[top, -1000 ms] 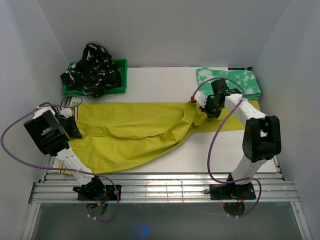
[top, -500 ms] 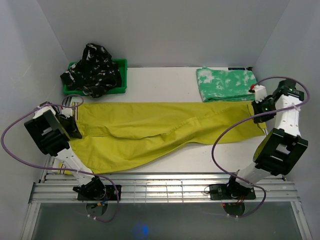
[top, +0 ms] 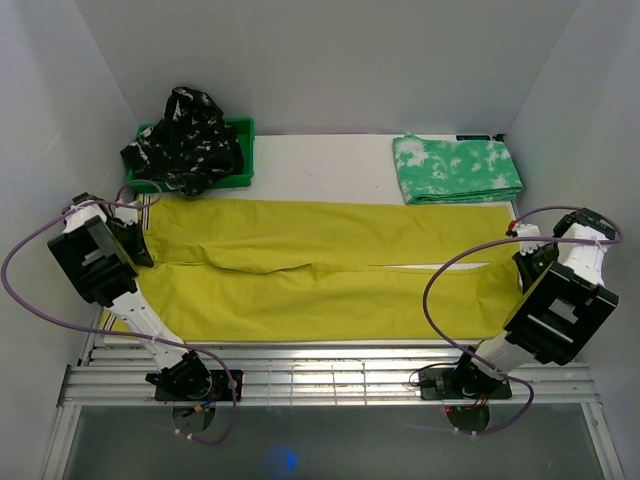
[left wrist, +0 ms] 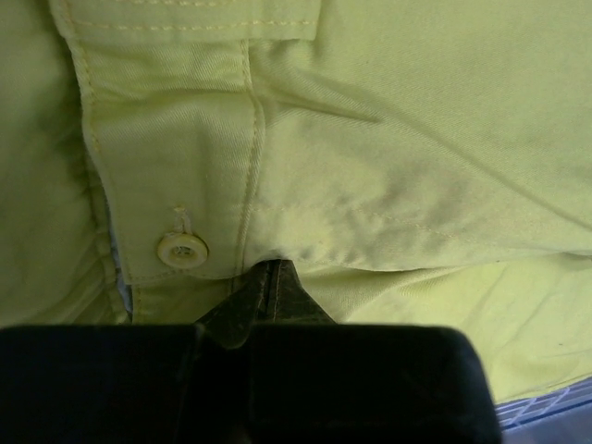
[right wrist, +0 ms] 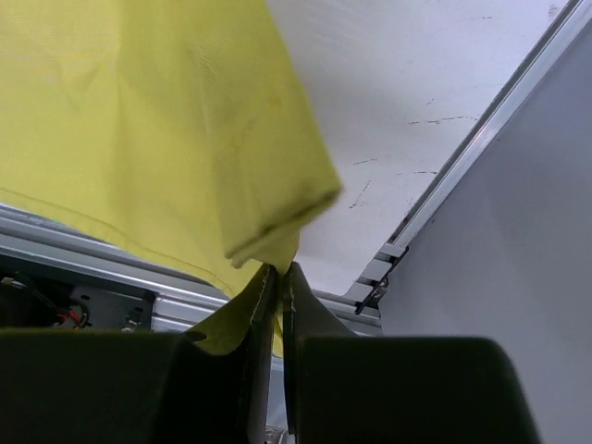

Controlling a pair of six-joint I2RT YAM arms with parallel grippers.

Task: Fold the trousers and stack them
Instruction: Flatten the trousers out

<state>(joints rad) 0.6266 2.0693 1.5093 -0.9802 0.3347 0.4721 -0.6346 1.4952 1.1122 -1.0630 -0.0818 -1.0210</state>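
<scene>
The mustard-yellow trousers [top: 320, 270] lie stretched across the table, waist at the left, both legs running right. My left gripper [top: 135, 238] is shut on the waistband near its button [left wrist: 182, 249], as the left wrist view [left wrist: 268, 273] shows. My right gripper [top: 520, 258] is shut on the hem of a leg [right wrist: 268, 236] and holds it lifted at the table's right edge. The green-and-white mottled trousers [top: 455, 168] lie folded at the back right. The black patterned trousers [top: 185, 138] are heaped in the green bin [top: 240, 150].
The white table [top: 330, 165] is walled in on three sides. A slatted metal rail [top: 320, 375] runs along the near edge, with both arm bases on it. The right wall [right wrist: 518, 240] stands close to my right gripper.
My right gripper has pulled the leg hem from the middle out to the right and then nearer, so the bunched leg now lies straight. The left gripper has shifted slightly back.
</scene>
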